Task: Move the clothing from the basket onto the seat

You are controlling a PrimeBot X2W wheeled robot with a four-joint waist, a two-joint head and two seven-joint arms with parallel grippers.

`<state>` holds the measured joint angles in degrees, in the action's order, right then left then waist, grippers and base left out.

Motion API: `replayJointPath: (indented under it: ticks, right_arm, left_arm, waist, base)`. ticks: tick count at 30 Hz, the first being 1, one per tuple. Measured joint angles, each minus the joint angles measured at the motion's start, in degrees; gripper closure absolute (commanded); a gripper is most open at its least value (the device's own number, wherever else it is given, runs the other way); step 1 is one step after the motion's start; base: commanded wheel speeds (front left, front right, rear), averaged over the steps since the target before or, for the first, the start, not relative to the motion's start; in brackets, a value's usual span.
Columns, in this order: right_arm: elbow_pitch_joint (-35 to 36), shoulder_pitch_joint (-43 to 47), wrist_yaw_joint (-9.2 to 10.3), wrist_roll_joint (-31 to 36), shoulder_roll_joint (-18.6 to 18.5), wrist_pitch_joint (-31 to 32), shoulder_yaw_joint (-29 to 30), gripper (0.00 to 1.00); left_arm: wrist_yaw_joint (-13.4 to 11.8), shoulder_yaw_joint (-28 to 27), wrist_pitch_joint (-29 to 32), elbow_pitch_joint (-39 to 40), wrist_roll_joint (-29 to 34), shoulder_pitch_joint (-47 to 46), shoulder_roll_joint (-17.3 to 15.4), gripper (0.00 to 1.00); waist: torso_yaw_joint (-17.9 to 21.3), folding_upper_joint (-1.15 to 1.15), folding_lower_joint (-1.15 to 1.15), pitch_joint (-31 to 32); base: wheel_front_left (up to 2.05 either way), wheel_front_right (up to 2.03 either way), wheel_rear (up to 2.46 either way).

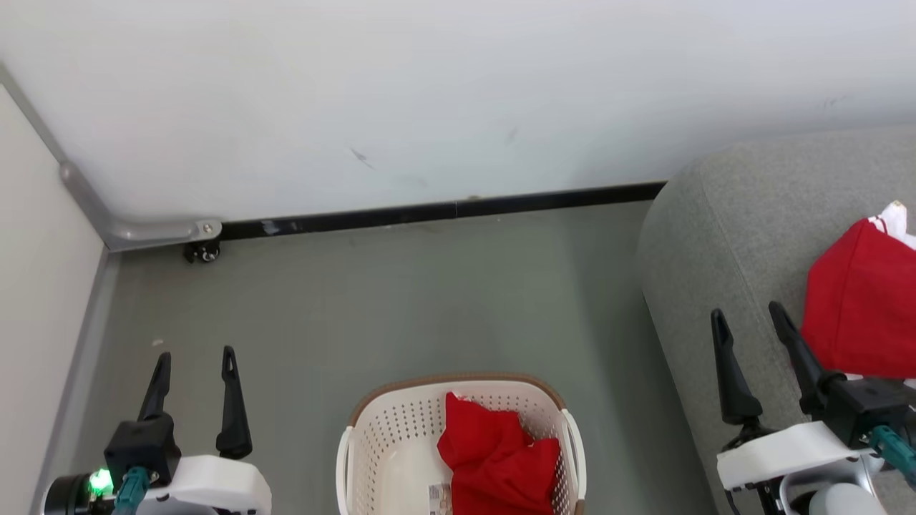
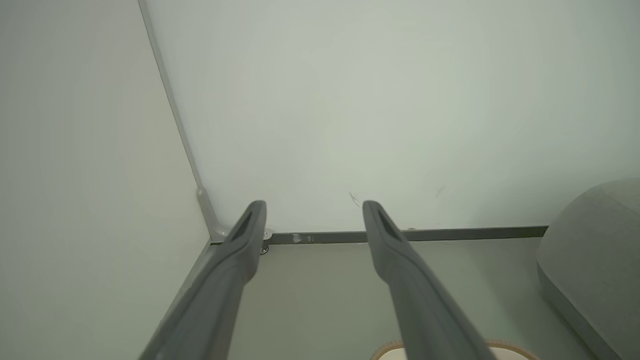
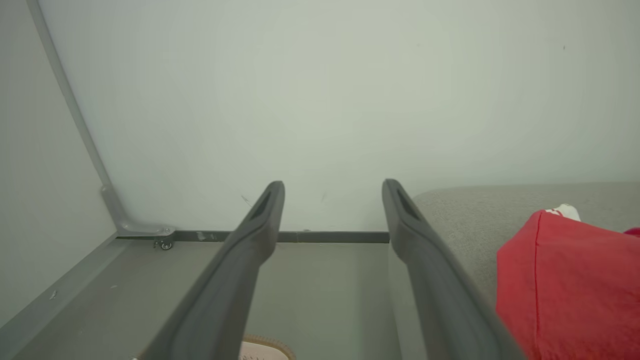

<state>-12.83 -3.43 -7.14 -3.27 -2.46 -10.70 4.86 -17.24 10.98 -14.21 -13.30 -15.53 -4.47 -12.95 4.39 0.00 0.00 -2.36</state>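
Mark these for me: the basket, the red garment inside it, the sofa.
basket [image 1: 390,429]: head view, perforated left wall.
red garment [image 1: 494,458]: head view, middle of the bunched cloth.
sofa [image 1: 723,236]: head view, bare grey fabric near its rounded corner.

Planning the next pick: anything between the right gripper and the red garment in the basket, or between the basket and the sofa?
Nothing visible. The red garment lies uncovered in the basket; only the basket's wall rises between it and the open right gripper. Bare floor separates basket and sofa.
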Motion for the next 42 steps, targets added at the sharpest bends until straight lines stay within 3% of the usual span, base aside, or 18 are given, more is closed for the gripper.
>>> replayJointPath:
  ticks: [22, 42]
  right_arm:
    - [1.9, 7.3, 0.00, -1.8, 0.1, 5.8, -1.4, 0.00]
    - [6.0, 10.6, 0.00, -2.9, 0.1, 8.3, -2.0, 0.00]
  left_arm:
    - [-1.3, 0.3, 1.1, 4.7, -1.0, 9.3, 0.1, 0.00]
    - [-2.0, 1.5, 3.5, 10.0, -1.0, 12.5, -0.1, 0.00]
  waist:
    - [-1.3, 0.00, 0.00, 7.4]
    - [-1.2, 0.00, 0.00, 7.9]
  base:
    - [0.00, 0.00, 0.00]
    - [0.00, 0.00, 0.00]
